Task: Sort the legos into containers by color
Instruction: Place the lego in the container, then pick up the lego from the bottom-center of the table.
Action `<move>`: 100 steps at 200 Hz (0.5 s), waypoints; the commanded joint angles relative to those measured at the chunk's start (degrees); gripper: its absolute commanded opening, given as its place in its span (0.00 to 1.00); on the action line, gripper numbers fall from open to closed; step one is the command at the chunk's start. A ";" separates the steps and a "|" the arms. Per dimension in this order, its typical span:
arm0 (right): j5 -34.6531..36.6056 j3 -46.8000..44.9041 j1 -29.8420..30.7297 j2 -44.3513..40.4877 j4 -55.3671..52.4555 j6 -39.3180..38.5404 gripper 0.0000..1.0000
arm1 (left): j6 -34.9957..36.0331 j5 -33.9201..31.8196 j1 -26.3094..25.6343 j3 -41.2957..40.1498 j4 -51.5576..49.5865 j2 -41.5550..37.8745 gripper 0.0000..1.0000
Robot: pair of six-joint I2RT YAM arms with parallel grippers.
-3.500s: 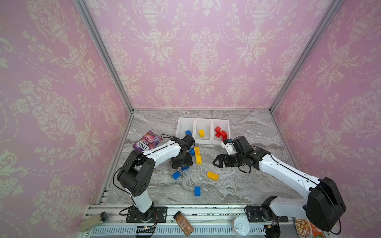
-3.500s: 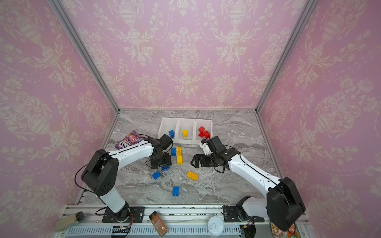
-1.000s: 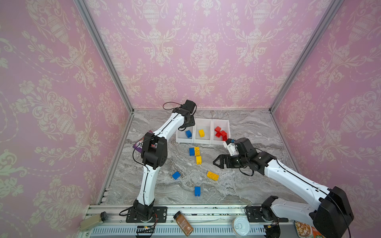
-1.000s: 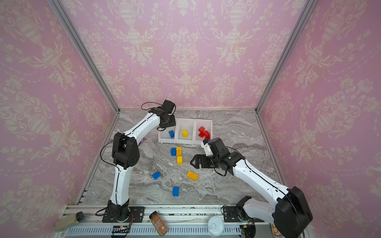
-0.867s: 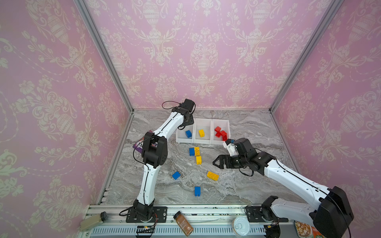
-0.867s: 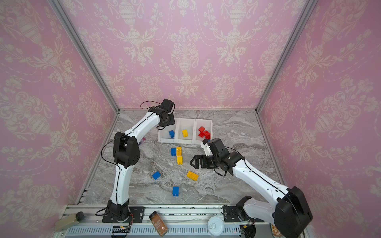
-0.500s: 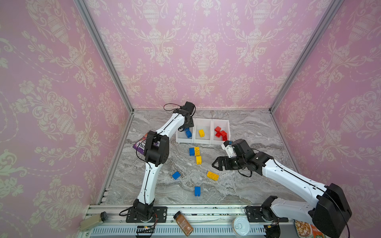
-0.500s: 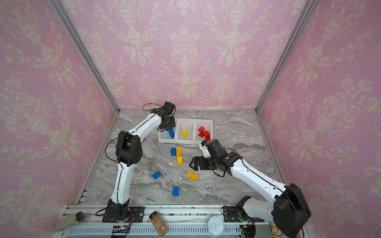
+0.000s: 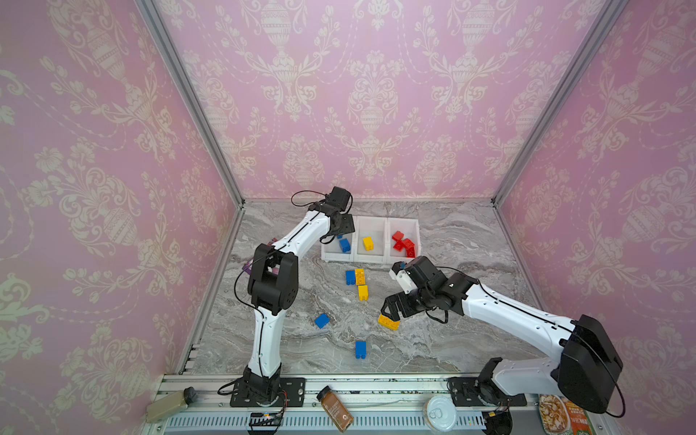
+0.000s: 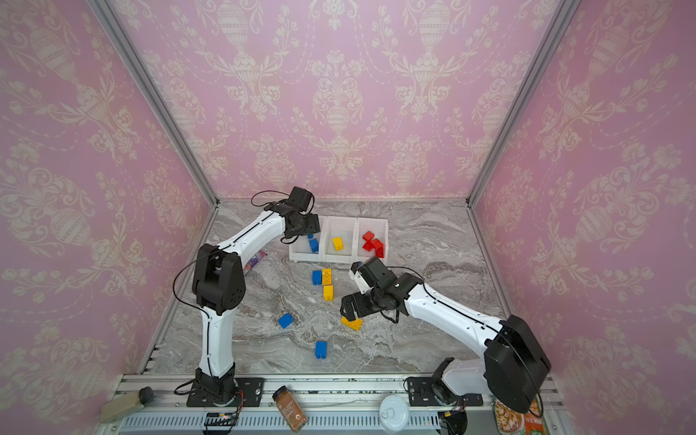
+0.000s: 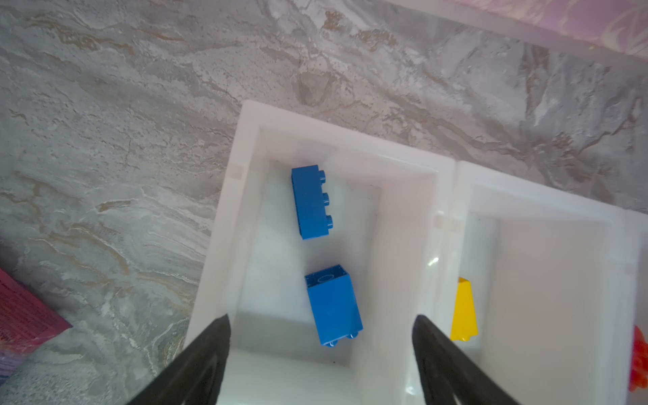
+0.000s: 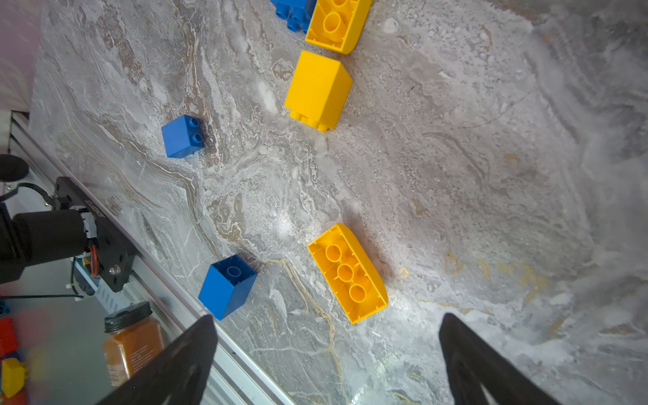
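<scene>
Three joined white containers (image 9: 371, 259) stand at the back. My left gripper (image 11: 321, 321) hangs open and empty over the left one, where a long blue brick (image 11: 312, 201) and a blue block (image 11: 333, 305) lie. The middle one holds a yellow brick (image 9: 368, 243) and the right one holds red bricks (image 9: 403, 244). My right gripper (image 12: 326, 318) is open just above a long yellow brick (image 12: 347, 273), which lies studs down on the table. Loose legos also lie there: blue (image 9: 350, 277), yellow, yellow (image 9: 362, 292), blue (image 9: 321, 321) and blue (image 9: 360, 349).
The left arm's raised elbow (image 9: 273, 278) stands near the left wall, partly covering a purple packet (image 9: 246, 267). On the front rail lie a spice jar (image 9: 335, 413), a white-lidded can (image 9: 438, 414) and a snack packet (image 9: 561, 414).
My left gripper has opened over the left container and the long blue brick now lies inside. My right gripper has come down closer to the long yellow brick.
</scene>
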 commanded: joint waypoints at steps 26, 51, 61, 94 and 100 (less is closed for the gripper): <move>5.94 7.45 3.12 5.43 -9.46 -11.70 1.00 | -0.98 10.86 1.59 -15.48 12.55 -13.98 0.91; 8.43 10.34 5.35 8.82 -12.33 -15.57 1.00 | -4.54 19.38 4.42 -24.25 17.14 -19.39 0.93; 9.30 10.88 6.12 9.97 -12.71 -16.85 0.99 | -5.26 21.91 5.60 -27.87 18.77 -21.68 0.94; 12.14 11.57 7.95 14.20 -12.72 -20.09 0.93 | -6.81 29.70 8.68 -37.79 24.99 -28.18 0.99; 12.53 11.48 8.30 15.02 -12.56 -20.51 0.92 | -7.44 30.93 9.18 -39.60 26.21 -29.22 0.99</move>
